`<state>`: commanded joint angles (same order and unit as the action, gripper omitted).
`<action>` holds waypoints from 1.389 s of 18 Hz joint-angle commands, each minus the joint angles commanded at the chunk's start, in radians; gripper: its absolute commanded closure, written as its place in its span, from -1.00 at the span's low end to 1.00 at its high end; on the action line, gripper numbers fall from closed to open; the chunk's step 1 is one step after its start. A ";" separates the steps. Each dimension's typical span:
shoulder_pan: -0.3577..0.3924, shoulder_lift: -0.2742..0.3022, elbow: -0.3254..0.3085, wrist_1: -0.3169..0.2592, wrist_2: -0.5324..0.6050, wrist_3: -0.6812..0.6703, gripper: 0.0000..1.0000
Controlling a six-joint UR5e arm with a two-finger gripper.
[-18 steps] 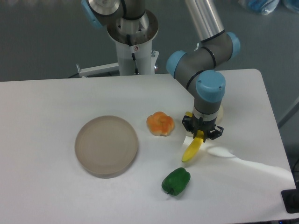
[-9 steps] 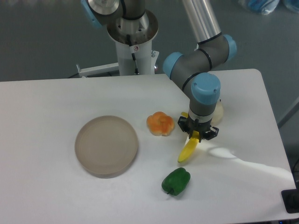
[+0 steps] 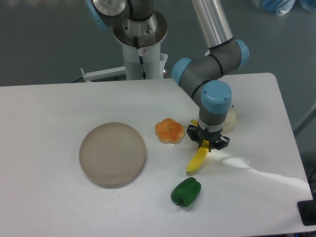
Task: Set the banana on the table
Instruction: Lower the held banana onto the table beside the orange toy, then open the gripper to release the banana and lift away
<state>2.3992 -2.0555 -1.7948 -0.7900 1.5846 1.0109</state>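
The pincer [image 3: 207,143] pointed straight down and was closed on the upper end of the banana [image 3: 198,159], with its dark fingers clamped on either side of the fruit. The banana hung at a slant from that grip, its free tip reaching down and to the left toward the worktop [image 3: 59,103]. Whether the tip already touched the surface could not be told from this view.

Taking the banana as landmark: the orange fruit [image 3: 169,131] sat just up and left of it, apart from it; the green pepper [image 3: 186,192] lay just below its tip, close but not touching; the plate [image 3: 112,154] lay well to the left. A pale round thing [image 3: 230,119] showed behind the wrist, up and right of the banana, mostly hidden.

The step in hand looked like the lowering before release. The next move would call for easing the banana down until it lay on bare worktop between the orange fruit and pepper, then parting the fingers and lifting straight up so the banana was not dragged into the pepper.
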 joint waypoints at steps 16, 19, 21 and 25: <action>0.002 0.005 0.029 0.000 -0.002 0.003 -0.24; 0.002 0.011 0.060 -0.002 -0.002 -0.001 -0.81; 0.000 0.012 0.096 -0.003 -0.002 -0.009 -1.00; -0.015 0.020 0.153 -0.006 0.000 -0.009 -1.00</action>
<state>2.3838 -2.0356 -1.6415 -0.7961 1.5846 1.0017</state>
